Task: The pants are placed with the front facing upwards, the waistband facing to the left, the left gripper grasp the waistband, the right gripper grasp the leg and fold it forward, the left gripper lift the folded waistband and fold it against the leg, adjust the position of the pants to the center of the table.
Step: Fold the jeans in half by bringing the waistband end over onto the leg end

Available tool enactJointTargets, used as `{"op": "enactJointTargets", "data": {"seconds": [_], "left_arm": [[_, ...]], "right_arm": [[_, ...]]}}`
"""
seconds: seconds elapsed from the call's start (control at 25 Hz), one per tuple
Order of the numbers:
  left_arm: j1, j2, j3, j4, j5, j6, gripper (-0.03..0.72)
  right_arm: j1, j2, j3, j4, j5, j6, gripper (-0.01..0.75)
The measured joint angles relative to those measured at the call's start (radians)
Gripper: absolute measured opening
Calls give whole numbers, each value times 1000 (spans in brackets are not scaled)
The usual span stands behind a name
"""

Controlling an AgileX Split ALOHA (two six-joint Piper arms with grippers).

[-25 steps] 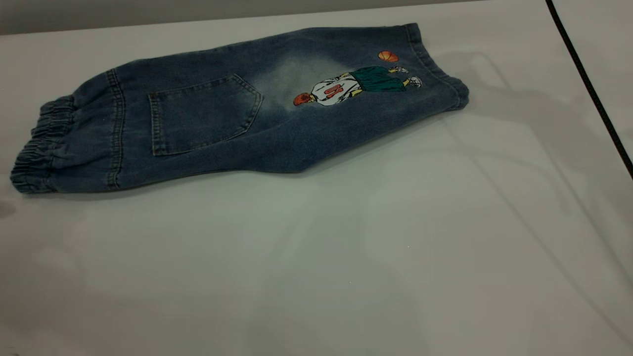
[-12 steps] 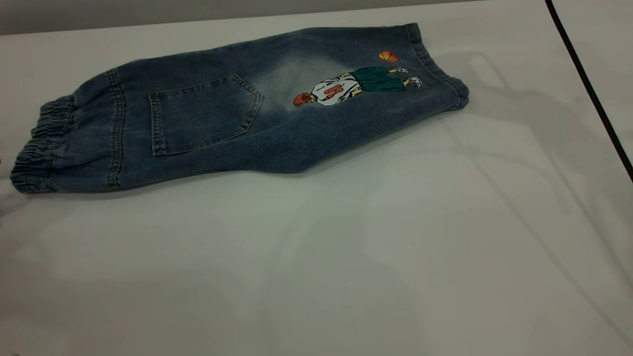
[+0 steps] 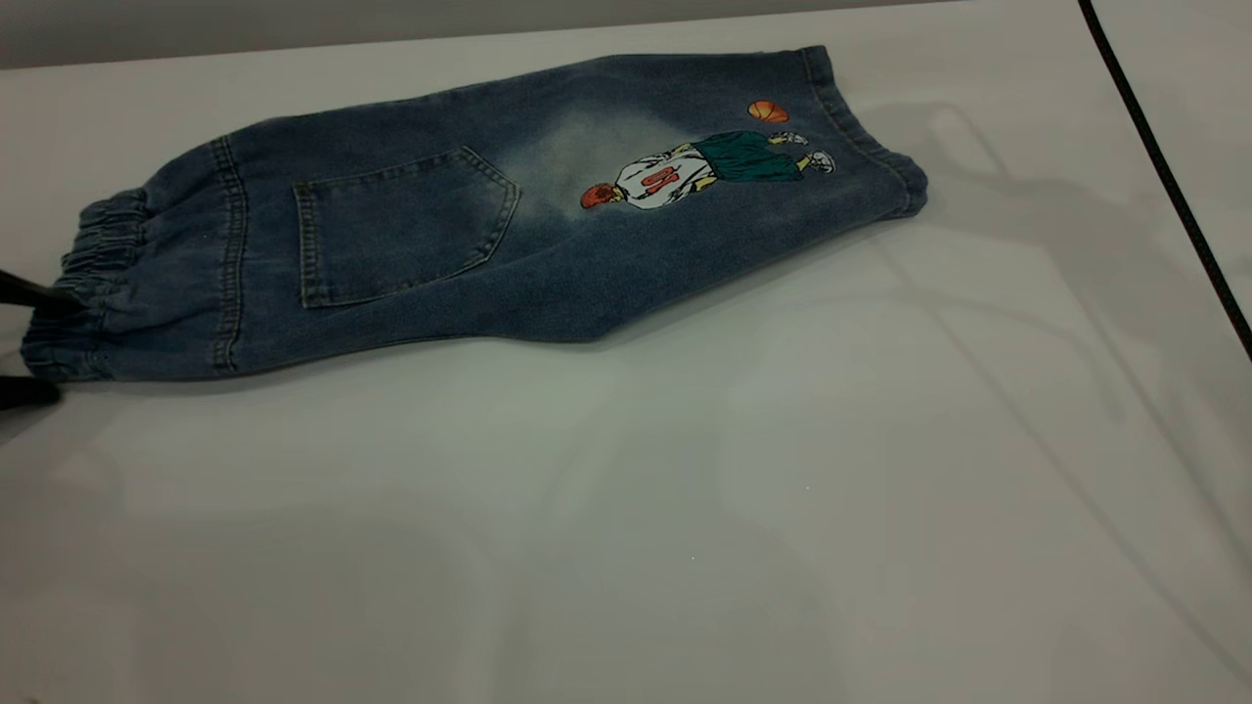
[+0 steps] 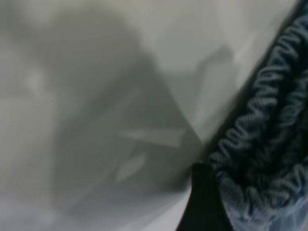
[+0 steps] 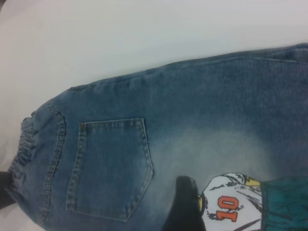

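The blue denim pants (image 3: 469,225) lie folded lengthwise on the white table (image 3: 685,508), back pocket and basketball-player print facing up. The gathered waistband (image 3: 83,284) points left and the leg (image 3: 782,147) ends at the far right. My left gripper (image 3: 44,344) comes in from the left edge, open. One black finger (image 3: 29,291) rests against the waistband's far part and the other lies by its near corner. In the left wrist view a dark finger (image 4: 204,204) sits right at the ruffled waistband (image 4: 269,144). My right gripper (image 5: 185,207) hangs high over the pants (image 5: 192,120), near the print.
A black cable (image 3: 1164,166) runs along the table's right side. Wide bare tabletop stretches in front of the pants.
The left gripper's black fingers have slid into the exterior view from the left edge and reached the waistband. The pants have not moved.
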Motion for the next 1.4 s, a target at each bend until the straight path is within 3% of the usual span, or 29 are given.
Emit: {"op": "enactJointTargets", "data": {"seconds": [0.48,0.6,0.76,0.84,1.24,1.4], "left_arm": [[-77,41,0,-176,-24,40,444],[-77,41,0,-210,-62,28,380],[-77,42,1,-209,-98,28,200],[-77,42,2,-207,-102,32,138],[-107,8,39,-56,-105,2,141],[-108,-64,98,21,-161,-3,141]], "right_arm": [[0,0,0,0,16,-1,507],[0,7,0,3,17,-1,507],[11,47,0,43,56,-1,507],[34,70,0,75,95,-10,507],[224,145,-40,149,-9,-56,507],[289,191,-97,148,-34,-56,507]]}}
